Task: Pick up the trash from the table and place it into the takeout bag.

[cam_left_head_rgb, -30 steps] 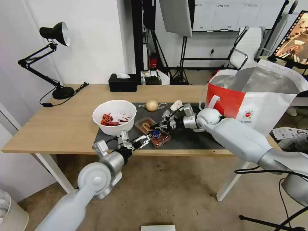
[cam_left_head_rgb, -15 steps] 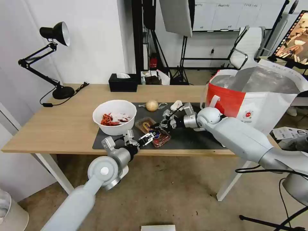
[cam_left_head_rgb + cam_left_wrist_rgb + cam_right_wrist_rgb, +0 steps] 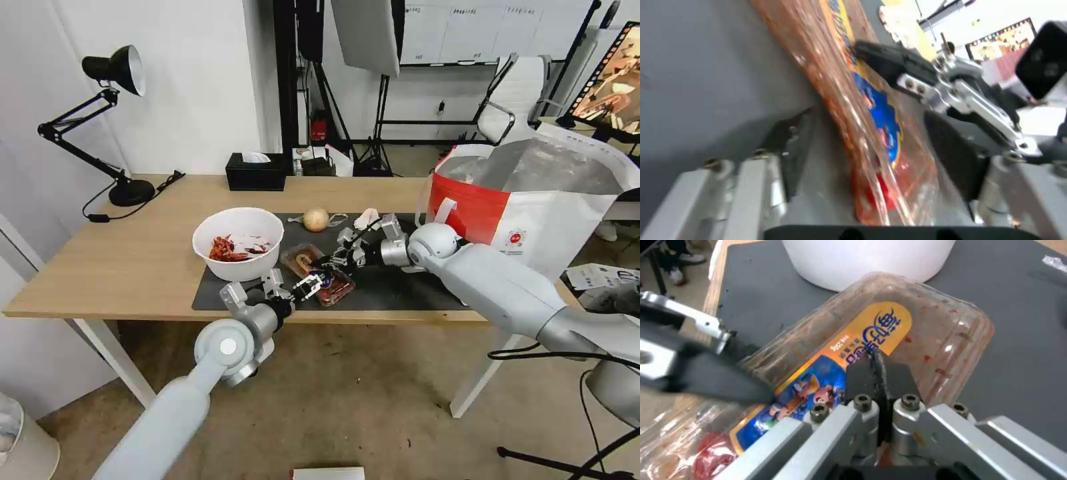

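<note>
On the dark mat [image 3: 400, 288] of the table [image 3: 133, 267] lies the clear plastic tray [image 3: 320, 272] with an orange and blue label. My right gripper [image 3: 328, 261] is shut on the tray's [image 3: 925, 323] top, pads pressed together [image 3: 878, 356]. My left gripper [image 3: 308, 283] is open, its fingers [image 3: 793, 143] either side of the tray's [image 3: 849, 93] near end. The white bowl [image 3: 239, 243] of chili scraps stands left of the tray. Behind are the beige ball [image 3: 316, 219] and the crumpled tissue [image 3: 367, 218]. The takeout bag [image 3: 533, 207] stands open at the right.
A black tissue box [image 3: 255, 172] sits at the table's back edge and a black desk lamp [image 3: 120, 133] at the back left. My right arm [image 3: 493, 280] stretches across the mat in front of the bag. Stands and an office chair [image 3: 517, 100] fill the room behind.
My left gripper has moved forward and right along the table's front edge until its open fingers flank the tray's near end. The right gripper and the tray have stayed put.
</note>
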